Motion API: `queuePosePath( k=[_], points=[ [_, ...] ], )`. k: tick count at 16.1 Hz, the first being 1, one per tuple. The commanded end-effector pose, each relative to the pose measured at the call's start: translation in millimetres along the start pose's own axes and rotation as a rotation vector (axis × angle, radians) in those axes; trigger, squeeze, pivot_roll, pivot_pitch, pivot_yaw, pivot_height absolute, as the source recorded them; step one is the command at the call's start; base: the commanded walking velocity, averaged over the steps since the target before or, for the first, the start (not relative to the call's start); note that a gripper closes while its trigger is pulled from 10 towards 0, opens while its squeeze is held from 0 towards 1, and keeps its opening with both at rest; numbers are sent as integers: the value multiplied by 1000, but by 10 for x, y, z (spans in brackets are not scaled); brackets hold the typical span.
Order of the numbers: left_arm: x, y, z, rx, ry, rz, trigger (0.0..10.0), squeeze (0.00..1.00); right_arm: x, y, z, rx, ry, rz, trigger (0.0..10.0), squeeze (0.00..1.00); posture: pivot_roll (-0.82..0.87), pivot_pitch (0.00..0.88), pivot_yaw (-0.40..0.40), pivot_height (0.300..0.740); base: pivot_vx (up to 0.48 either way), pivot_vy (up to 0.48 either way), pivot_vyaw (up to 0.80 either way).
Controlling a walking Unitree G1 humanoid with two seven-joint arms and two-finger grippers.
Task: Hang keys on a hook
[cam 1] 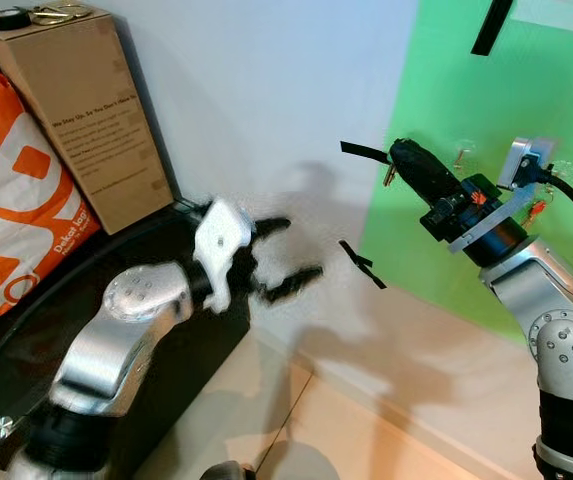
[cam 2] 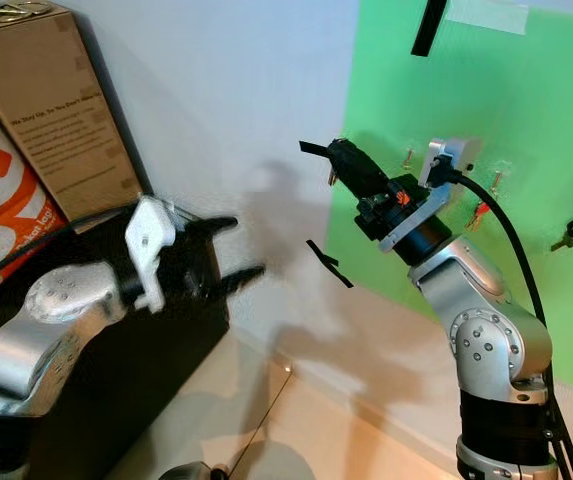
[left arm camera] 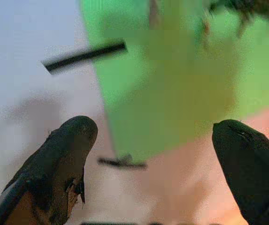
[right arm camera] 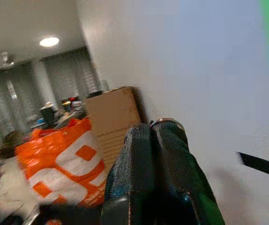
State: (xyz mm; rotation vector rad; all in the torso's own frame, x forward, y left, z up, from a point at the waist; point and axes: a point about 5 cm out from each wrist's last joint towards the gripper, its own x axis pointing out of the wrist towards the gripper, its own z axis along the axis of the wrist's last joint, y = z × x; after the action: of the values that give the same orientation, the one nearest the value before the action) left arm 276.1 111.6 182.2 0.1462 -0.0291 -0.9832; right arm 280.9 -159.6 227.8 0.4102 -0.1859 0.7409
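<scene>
Right gripper (cam 2: 338, 152), centre frame, pinched shut on a silver metal key ring (right arm camera: 166, 122) (keys hidden). Left gripper (cam 1: 291, 250) gaping, empty. Best swung rightward toward small wall hooks (cam 2: 407, 158) on green panel (cam 2: 526, 110), ring kept level.

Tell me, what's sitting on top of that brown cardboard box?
On the cardboard box sit a black roll and something brass-coloured, perhaps scissors or keys. They are just below the picture's top edge.

The cardboard box (cam 1: 84, 110) is looking matt and papery; the orange bag (cam 1: 16, 200) beside it is showing a slight plastic sheen. The green sheet (cam 2: 526, 190) is lying matt on the smooth painted wall (cam 1: 266, 90). The arms' silver metal is gleaming.
</scene>
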Motion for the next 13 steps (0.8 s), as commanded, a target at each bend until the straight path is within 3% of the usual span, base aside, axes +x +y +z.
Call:
queuePosePath(
  k=[1, 2, 3, 4, 9, 10, 11, 12, 13],
  points=[
    [19, 57, 63, -19, -47, 18, 10000, 0, 6, 111, 23, -1, 15, 86, 10000, 0, -14, 0, 48, 740, 0, 0, 0],
    [48, 54, 81, -48, -85, -8, 10000, 506, 2, 160, 1, 5, 37, 128, 10000, 0, -15, 0, 49, 740, 0, 0, 0],
    [80, 61, 77, -69, -92, -27, 10000, 898, -5, 210, -22, 9, 61, 169, 10000, 0, -15, 0, 49, 740, 0, 0, 0],
    [119, 65, 78, -70, -96, -53, 10000, 1000, -14, 256, -39, 18, 76, 206, 10000, 0, -17, 0, 48, 740, 0, 0, 0],
    [288, 59, 162, -75, -123, -226, 10000, 1000, -61, 375, -52, 47, 115, 306, 10000, 0, -31, 0, 53, 740, 0, 0, 0],
    [308, 44, 186, -68, -130, -258, 10000, 875, -66, 380, -56, 48, 119, 309, 10000, 0, -35, 0, 56, 740, 0, 0, 0],
    [341, 11, 239, -72, -145, -325, 6667, 376, -74, 390, -60, 48, 122, 314, 10000, 0, -39, 0, 61, 740, 0, 0, 0],
    [348, 5, 254, -76, -153, -349, 824, 31, -79, 393, -58, 50, 122, 316, 10000, 0, -41, 0, 63, 740, 0, 0, 0],
    [356, 7, 258, -89, -159, -368, 0, 0, -86, 402, -56, 53, 123, 322, 10000, 0, -42, 0, 63, 740, 0, 0, 0]
  ],
)
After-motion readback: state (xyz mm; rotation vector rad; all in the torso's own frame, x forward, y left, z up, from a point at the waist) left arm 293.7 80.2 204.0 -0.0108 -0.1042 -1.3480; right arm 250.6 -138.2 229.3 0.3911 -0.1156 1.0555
